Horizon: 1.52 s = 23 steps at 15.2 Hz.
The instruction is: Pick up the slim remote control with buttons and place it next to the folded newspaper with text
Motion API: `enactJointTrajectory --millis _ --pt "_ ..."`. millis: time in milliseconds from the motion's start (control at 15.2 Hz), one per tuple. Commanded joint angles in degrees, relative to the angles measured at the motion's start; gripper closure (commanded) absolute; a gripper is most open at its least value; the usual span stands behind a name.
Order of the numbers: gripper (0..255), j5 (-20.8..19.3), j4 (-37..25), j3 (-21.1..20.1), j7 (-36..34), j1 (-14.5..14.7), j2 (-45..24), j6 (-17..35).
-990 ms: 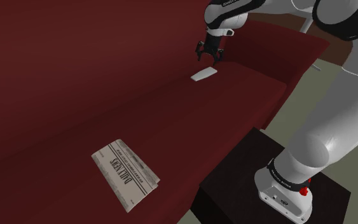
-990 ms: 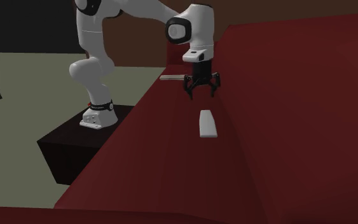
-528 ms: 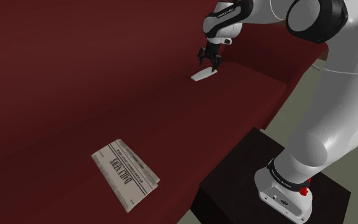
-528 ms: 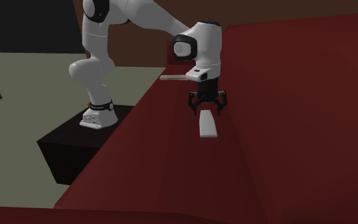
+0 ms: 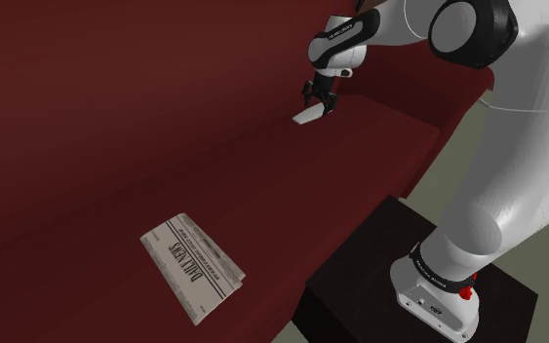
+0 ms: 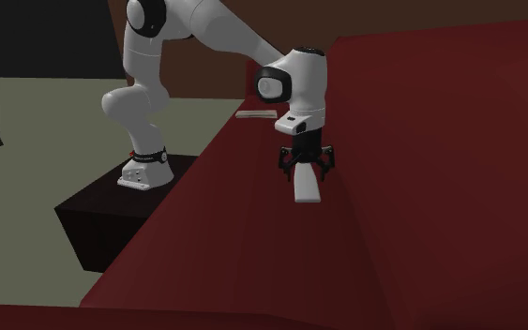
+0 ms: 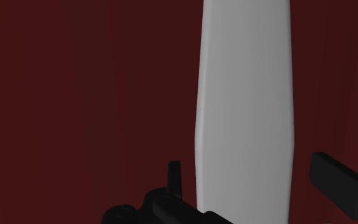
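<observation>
Dark-red sofa seat [image 5: 116, 117] carries everything. Pincer [image 7: 254, 175] is open, straddling the remote [image 7: 244, 114] with neither finger touching. The remote, drawn plain pale grey, lies flat near the backrest crease [image 6: 307, 187].

Risks, judged:
- Both fingers sit just beside the remote's edges with about the same small gap, so closing is unlikely to shove or twist the remote first.
- The pincer [image 6: 306, 169] is over one end, not the middle, so the remote could pivot or slip on lift.

Folded newspaper [image 5: 192, 268] lies well apart along the seat. Nothing lies between them.
</observation>
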State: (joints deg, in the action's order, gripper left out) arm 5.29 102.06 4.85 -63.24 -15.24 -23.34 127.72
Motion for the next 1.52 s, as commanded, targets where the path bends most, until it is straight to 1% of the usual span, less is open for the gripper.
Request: enactJointTrajectory --millis 0,264,330,924,1452 --pt "0 0.0 0.1 0.0 0.0 0.0 0.0 0.1" --pt "0 0.0 0.1 0.0 0.0 0.0 0.0 0.1" --pt "255 0.0 0.1 0.0 0.0 0.0 0.0 0.1" --pt "255 0.0 0.1 0.0 0.0 0.0 0.0 0.1" --pt "255 -0.5 -2.3 0.2 -0.5 0.1 2.7 -5.0"
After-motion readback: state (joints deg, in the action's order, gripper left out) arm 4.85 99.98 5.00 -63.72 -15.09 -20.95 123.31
